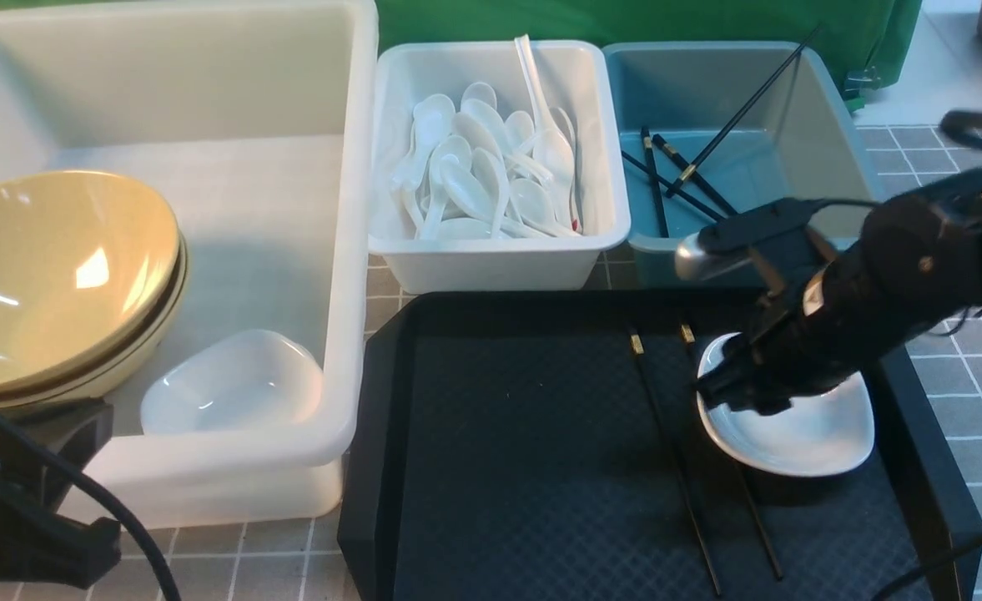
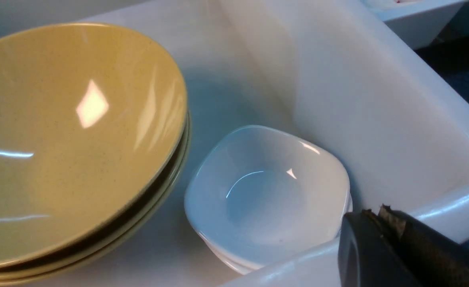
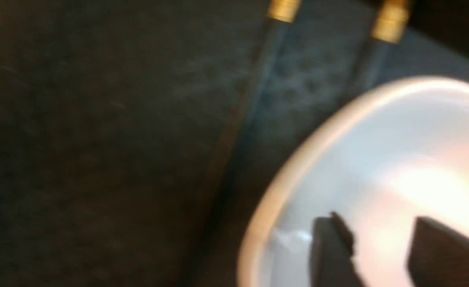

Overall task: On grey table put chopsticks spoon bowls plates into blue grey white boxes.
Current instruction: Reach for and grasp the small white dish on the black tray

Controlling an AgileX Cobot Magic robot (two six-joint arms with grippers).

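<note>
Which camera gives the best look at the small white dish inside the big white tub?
The left wrist view: the dish is close and sharp, with another rim beneath it. The front view shows it smaller, its lower edge behind the tub rim. The right wrist view misses it entirely.

— What does the right arm (image 1: pixel 908 259) look like?
— Thick, rounded, matte black. A silver cap (image 1: pixel 697 257) sits by a black bracket (image 1: pixel 757 225), and thin black cables (image 1: pixel 970 125) loop behind.
— The right gripper (image 3: pixel 377 259)?
— Two flat, dark fingers (image 3: pixel 332 255), blurred in the wrist view.
— The left arm (image 1: pixel 15 517)?
— Black and blocky; a thick black cable (image 1: pixel 144 547) curves over it.
— The left gripper (image 2: pixel 373 213)?
— Dark too: one side smooth, the other with rough, frayed padding (image 2: pixel 393 221) at its tip.
</note>
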